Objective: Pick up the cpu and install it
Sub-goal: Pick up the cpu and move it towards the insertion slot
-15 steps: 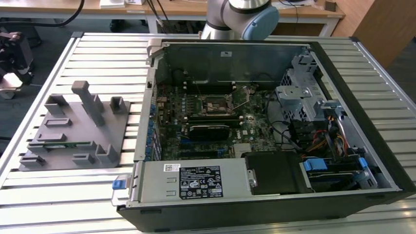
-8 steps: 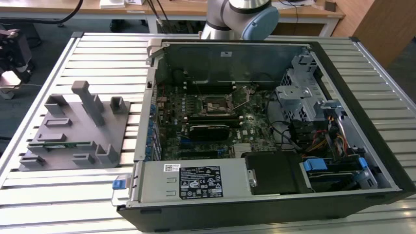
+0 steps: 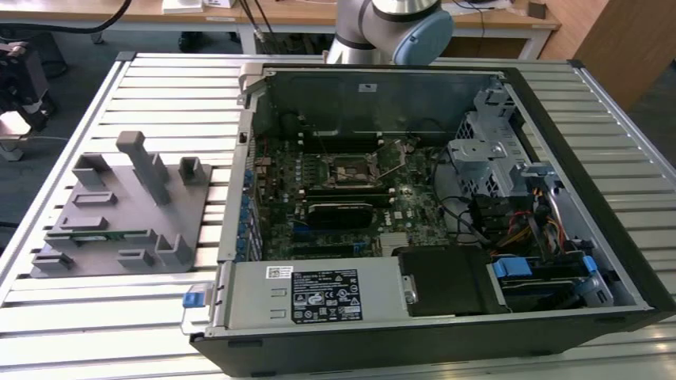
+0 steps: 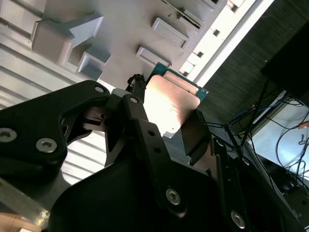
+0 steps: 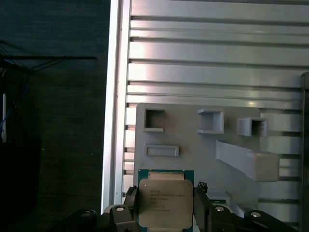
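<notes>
Gripper [image 5: 165, 209] fingers [image 5: 202, 207] are closed on two opposite edges of the cpu [image 5: 165, 203], metal top facing the first wrist camera. The cpu hangs over the grey parts holder [image 5: 193, 145] on the slatted table [image 5: 217, 53]. In the exterior view the open computer case [image 3: 423, 332] sits just beside the holder, its motherboard socket [image 3: 352, 169] exposed.

Silver cpu [image 5: 165, 203], perhaps green-rimmed
</notes>
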{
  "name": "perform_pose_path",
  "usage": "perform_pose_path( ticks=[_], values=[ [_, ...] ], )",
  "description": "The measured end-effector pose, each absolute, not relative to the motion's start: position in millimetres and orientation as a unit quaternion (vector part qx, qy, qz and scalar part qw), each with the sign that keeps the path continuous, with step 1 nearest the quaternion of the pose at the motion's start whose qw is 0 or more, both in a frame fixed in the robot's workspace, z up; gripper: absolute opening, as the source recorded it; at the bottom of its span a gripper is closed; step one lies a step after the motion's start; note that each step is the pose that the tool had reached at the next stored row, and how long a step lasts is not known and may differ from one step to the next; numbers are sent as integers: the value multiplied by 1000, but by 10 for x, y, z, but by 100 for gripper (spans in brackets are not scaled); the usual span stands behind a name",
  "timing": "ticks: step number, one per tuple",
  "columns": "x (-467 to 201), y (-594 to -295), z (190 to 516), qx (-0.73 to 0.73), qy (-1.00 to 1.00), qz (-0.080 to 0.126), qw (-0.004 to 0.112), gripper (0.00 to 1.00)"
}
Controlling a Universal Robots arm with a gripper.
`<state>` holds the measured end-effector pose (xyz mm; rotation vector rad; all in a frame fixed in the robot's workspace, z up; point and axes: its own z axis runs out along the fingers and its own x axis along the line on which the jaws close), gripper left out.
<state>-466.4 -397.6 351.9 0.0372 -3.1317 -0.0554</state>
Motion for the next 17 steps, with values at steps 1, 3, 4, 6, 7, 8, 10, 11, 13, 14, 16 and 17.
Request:
perform_pose_path(
  ticks=[1,3,4,6,7,8,10,11,13,14,16,17],
  values=[
    [-4664,-3976,3526,12,-1000,-18,5,54],
    [-4664,-3976,3539,12,-1000,-18,5,54],
    [-4664,-3976,3545,12,-1000,-18,5,54],
    [-4664,-3975,3560,12,-1000,-18,5,54],
    [-4664,-3975,3567,12,-1000,-18,5,54],
    [-4664,-3975,3573,12,-1000,-18,5,54],
    [-4664,-3975,3589,12,-1000,-18,5,54],
    [-4664,-3975,3596,12,-1000,-18,5,54],
    [-4664,-3975,3613,12,-1000,-18,5,54],
    [-4664,-3975,3624,12,-1000,-18,5,54],
    [-4664,-3974,3643,12,-1000,-18,5,54],
    [-4664,-3974,3654,12,-1000,-18,5,54]
  ],
)
